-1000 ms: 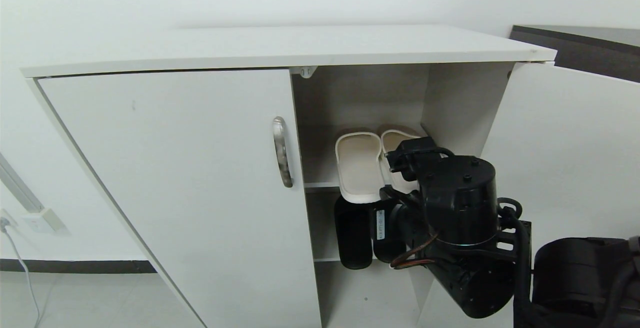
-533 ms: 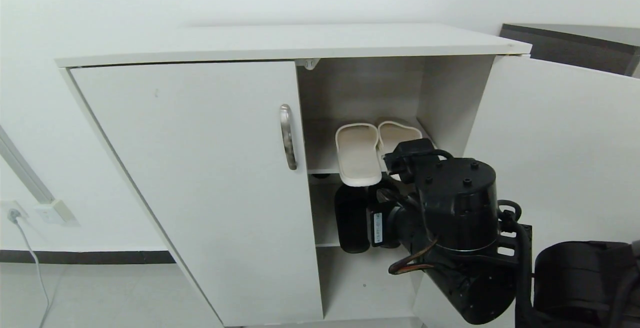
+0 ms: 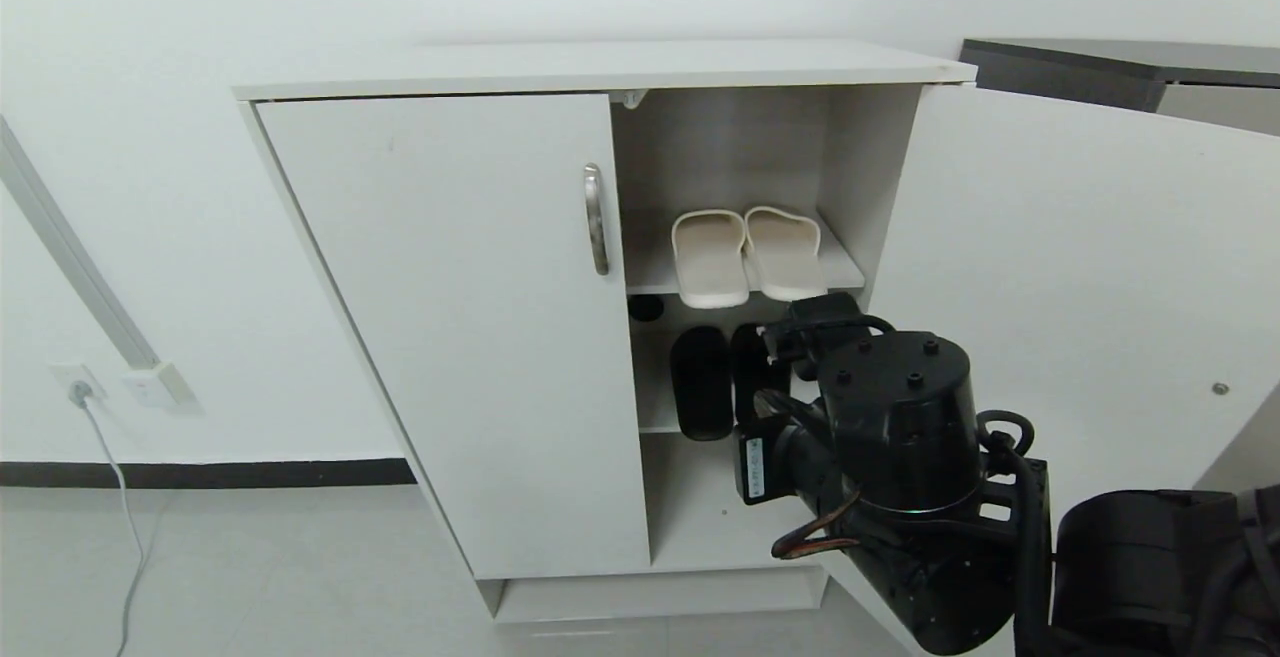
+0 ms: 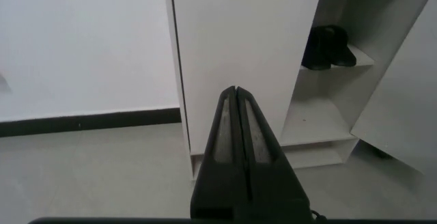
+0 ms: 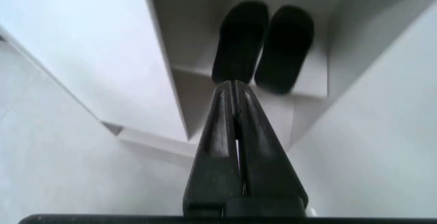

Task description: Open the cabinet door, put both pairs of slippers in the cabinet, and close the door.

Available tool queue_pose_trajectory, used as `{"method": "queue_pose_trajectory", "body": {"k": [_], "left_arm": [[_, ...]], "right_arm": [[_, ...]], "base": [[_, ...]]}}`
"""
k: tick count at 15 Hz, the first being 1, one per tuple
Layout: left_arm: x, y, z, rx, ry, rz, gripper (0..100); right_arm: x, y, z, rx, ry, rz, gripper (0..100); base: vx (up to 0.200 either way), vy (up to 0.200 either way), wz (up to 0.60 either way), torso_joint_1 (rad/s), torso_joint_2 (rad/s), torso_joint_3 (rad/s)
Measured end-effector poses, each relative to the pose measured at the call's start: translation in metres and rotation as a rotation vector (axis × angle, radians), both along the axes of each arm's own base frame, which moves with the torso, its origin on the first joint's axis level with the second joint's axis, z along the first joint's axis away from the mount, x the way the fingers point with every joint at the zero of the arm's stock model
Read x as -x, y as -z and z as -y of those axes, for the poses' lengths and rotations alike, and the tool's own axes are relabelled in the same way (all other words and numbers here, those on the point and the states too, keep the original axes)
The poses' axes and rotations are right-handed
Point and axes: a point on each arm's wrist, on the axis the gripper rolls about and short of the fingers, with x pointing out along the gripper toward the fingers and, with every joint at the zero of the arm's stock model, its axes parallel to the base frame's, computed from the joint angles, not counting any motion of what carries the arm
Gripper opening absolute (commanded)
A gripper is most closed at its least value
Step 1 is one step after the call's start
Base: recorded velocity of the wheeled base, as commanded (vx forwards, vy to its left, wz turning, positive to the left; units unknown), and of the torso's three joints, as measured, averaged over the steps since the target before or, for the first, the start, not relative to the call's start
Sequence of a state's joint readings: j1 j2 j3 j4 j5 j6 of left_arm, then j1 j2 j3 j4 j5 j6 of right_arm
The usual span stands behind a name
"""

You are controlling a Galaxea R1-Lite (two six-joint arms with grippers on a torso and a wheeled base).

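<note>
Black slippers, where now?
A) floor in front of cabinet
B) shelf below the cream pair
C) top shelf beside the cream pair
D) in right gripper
B: the black slippers lie on the shelf under the cream slippers; the right gripper is shut and empty.

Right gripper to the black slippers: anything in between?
Nothing. In the right wrist view the shut fingers of the right gripper point at the black slippers on the middle shelf, with only that shelf's bare front edge between them.

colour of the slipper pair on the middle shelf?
Black. The middle-shelf slippers show best in the right wrist view.
</note>
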State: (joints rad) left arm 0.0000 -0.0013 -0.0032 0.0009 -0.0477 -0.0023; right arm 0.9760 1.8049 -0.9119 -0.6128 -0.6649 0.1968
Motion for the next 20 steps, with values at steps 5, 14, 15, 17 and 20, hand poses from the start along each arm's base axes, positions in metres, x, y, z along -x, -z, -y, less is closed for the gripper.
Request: {"method": "queue_pose_trajectory", "body": {"k": [5,14,15,17,20], "left_arm": [[0.0,0.0,0.0,0.0,0.0,-0.001,0],[0.0,0.0,0.0,0.001,0.0,-0.001,0],[0.0,0.0,0.0,0.001,-0.001,-0.001,0],[0.0,0.0,0.0,0.001,-0.001,-0.001,0],[0.0,0.0,0.0,0.001,-0.001,-0.001,0]], "right_arm": [[-0.004,0.005,0.001,0.009,0.008,-0.01,0],[-0.021,0.019,0.012,-0.01,-0.008,-0.009,0],[-0.021,0.022,0.013,-0.003,-0.005,-0.013,0],[-0.021,0.024,0.013,0.006,-0.005,-0.017,0],[-0.022,0.026,0.014,0.014,-0.001,-0.021,0]], "base": [[-0.2,0.0,0.0,0.002,0.0,0.003],[0.0,0.0,0.0,0.0,0.0,0.0],[0.0,0.0,0.0,0.0,0.0,0.0],[0.0,0.0,0.0,0.0,0.0,0.0],[0.0,0.0,0.0,0.0,0.0,0.0]]}}
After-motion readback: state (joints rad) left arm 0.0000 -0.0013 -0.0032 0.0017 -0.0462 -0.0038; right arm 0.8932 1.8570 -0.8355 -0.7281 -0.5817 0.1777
